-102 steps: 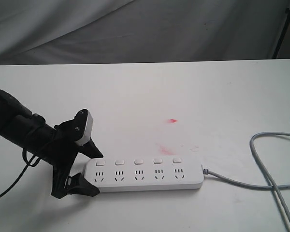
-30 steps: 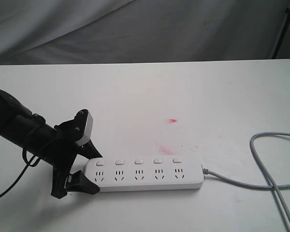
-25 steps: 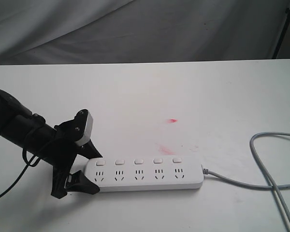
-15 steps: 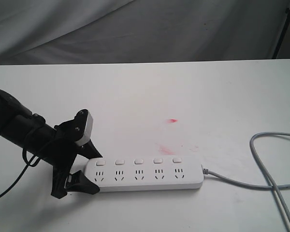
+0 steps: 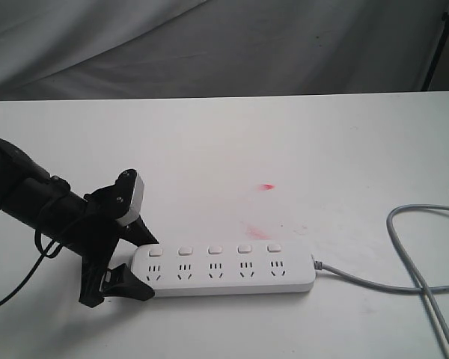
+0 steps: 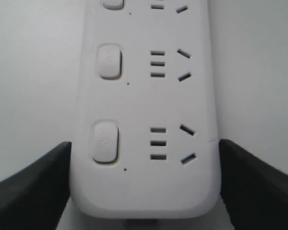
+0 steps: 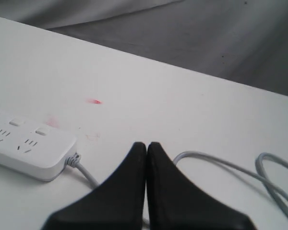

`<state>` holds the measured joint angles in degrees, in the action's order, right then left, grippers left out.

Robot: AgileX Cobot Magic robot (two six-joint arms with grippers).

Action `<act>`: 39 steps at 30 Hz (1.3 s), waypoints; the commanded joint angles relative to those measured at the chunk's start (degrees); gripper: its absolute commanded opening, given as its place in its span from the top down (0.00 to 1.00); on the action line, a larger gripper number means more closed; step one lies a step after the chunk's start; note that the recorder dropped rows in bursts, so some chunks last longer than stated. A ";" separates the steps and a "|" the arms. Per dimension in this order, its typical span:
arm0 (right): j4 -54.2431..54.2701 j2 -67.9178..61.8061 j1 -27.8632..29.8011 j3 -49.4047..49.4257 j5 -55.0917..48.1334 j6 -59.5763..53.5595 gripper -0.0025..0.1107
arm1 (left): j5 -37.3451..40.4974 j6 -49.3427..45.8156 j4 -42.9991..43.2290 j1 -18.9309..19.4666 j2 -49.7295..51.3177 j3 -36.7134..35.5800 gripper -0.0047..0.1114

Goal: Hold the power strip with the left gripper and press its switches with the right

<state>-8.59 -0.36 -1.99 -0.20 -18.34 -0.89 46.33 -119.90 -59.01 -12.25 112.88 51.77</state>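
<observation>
white power strip (image 5: 224, 273), white switches (image 5: 214, 250), grey cord (image 5: 390, 219); black left gripper (image 5: 150, 266), black right gripper (image 7: 146, 146); white table (image 5: 209, 149), red smears (image 5: 267, 186); grey cloth backdrop (image 5: 284, 45).

The switches (image 5: 215, 250) lie open from above; my left jaws clamp only the power strip's (image 5: 224, 281) left end. A grey cord (image 5: 389, 218) loops over the surface (image 5: 322, 149) at the frame's lower right.

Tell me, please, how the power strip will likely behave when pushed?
The power strip looks rigid and flat, so it should not tip. Its smooth shell might slide on the table, though the left pincer clasping one end should steady it. The grey cord looks floppy.
</observation>
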 commanded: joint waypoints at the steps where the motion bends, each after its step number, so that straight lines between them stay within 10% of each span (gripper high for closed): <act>1: -4.22 0.36 -0.12 0.20 8.07 -0.38 0.98 | -0.07 -0.09 -0.46 -0.37 -0.10 -0.28 0.96; 23: -4.42 0.36 -0.12 0.20 46.91 -0.38 0.98 | -0.07 -0.09 -0.46 -0.37 -0.10 -0.28 0.96; 29: -4.14 0.36 -0.12 0.20 54.78 23.88 0.98 | -0.07 -0.09 -0.46 -0.37 -0.10 -0.28 0.96; 39: -4.41 -5.62 -0.12 -17.79 32.57 28.53 0.98 | -0.07 -0.09 -0.46 -0.37 -0.10 -0.28 0.96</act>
<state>-12.57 -2.33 -1.99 -13.90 18.45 26.79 46.33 -119.90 -59.01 -12.25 112.88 51.77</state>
